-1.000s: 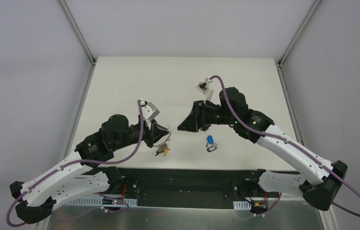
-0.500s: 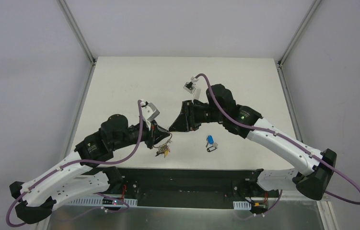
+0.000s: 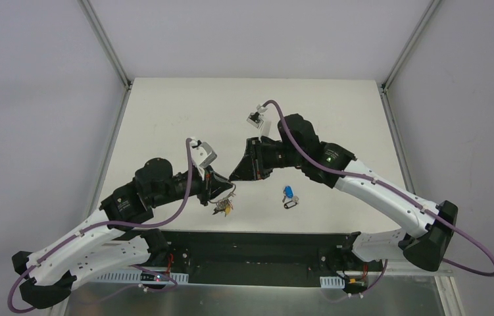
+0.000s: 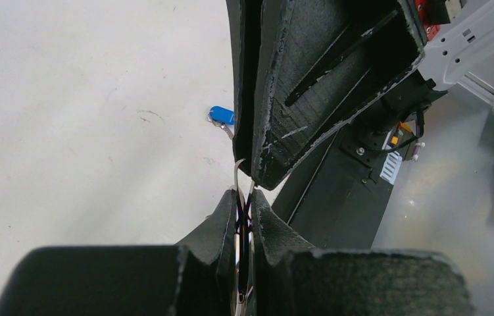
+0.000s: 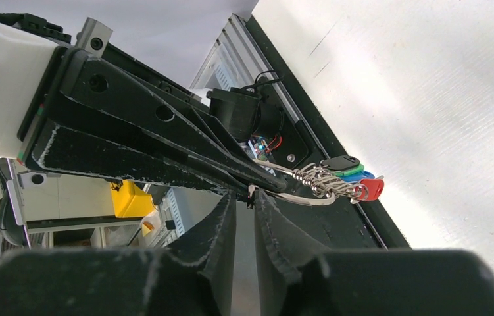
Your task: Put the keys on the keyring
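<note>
Just now the right gripper (image 3: 233,178) has swung left across the white table (image 3: 165,118), narrowing its jaws on the way. Its black tips now meet the left gripper (image 3: 220,189) nose to nose, close to the table's near edge. The left gripper is clamped tight on the thin silver wire keyring (image 3: 229,193), from which a bunch of colour-capped keys (image 3: 223,208) hangs. I judge that the right arm has come in to take or pry open the ring, which is only preparation, since neither task key is threaded yet. The small silver key with the bright blue plastic cap (image 3: 288,191) and the small silver key with the black head (image 3: 289,203) lie side by side on the table. They sit just right of the meeting grippers, and neither gripper holds them.

The overhead view gives this layout but hides the contact itself. The right wrist view shows the keyring (image 5: 300,199) curving from the left gripper's fingers to the very tips of the right gripper (image 5: 244,197). A slim gap shows between those pads, and I cannot tell whether they have pinched the wire. That view also shows red, green and blue caps crowded on the ring. The left wrist view alone shows the wire nipped between the left gripper's fingers (image 4: 227,220). It also shows the blue-capped key (image 4: 221,115) lying beyond on the table, while the black-headed one is not visible there.
</note>
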